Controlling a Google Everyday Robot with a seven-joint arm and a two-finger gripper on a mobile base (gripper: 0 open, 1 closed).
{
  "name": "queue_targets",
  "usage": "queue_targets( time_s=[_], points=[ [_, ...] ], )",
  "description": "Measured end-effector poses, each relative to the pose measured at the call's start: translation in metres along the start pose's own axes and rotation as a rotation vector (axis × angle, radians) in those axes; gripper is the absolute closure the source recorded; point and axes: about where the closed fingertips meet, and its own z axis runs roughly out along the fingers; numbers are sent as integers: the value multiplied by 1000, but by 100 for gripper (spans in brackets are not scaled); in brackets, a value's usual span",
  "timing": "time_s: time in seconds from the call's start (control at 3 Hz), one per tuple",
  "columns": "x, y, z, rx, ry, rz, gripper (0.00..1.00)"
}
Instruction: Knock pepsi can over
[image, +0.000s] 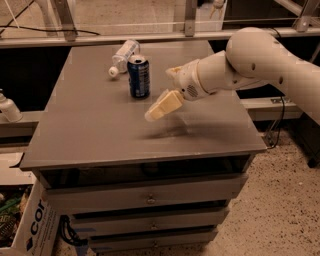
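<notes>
The pepsi can (138, 76) was found upright toward the back of the grey cabinet top (90, 135), just in front of a clear plastic bottle (125, 54) laid on its side. The gripper (159, 95) was held just right of the can, fingers spread, nothing gripped. A sideways push high on the can was judged best.

Arm (270, 55): smooth cream-white shell, bulbous rounded segments, a few small dark dots.
Wrist (200, 82): white cylinder with a patch of tiny holes.
Gripper (158, 95): two pale tan, blocky fingers (164, 105) set apart, above the counter (100, 130).
</notes>
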Motion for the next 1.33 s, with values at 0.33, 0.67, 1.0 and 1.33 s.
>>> queue_targets(
  time_s=[0.33,0.67,1.0,1.33],
  points=[
    [-1,0,3,0,-29,5,0],
    [-16,-7,21,2,-85,-14,0],
    [-27,-18,42,15,-143,-19,0],
    [-32,-28,62,23,-196,3,0]
  ],
)
